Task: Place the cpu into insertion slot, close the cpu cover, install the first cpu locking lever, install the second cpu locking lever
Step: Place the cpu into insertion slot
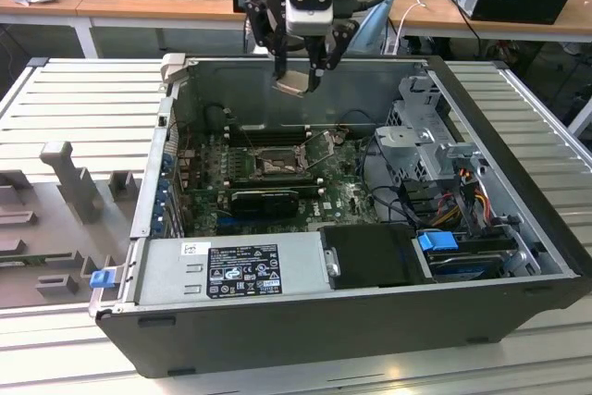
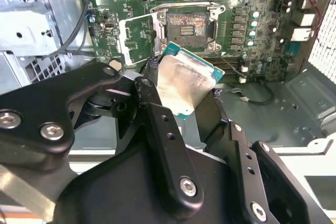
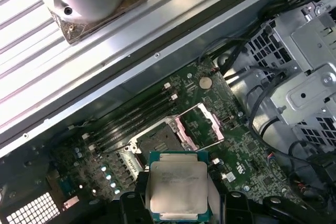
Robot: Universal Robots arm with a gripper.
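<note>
My gripper (image 1: 298, 76) hangs above the open computer case, shut on the cpu (image 1: 294, 84), a flat square chip with a metallic face and green edge. In both wrist views the cpu (image 2: 184, 82) (image 3: 177, 184) sits between the black fingers (image 2: 157, 124), tilted, well above the motherboard. The insertion slot (image 1: 277, 166) (image 2: 187, 24) (image 3: 157, 139) lies uncovered below, dark with a silvery rim. The cpu cover (image 2: 137, 38) (image 3: 199, 126) is swung up beside the slot, a silvery frame with a window.
Inside the case (image 1: 518, 228) are a grey power supply (image 1: 240, 265), a metal drive cage (image 1: 425, 145) with cables, and long black memory slots (image 1: 268, 131) behind the socket. Grey fixtures (image 1: 65, 173) stand on the slatted table at the exterior view's left.
</note>
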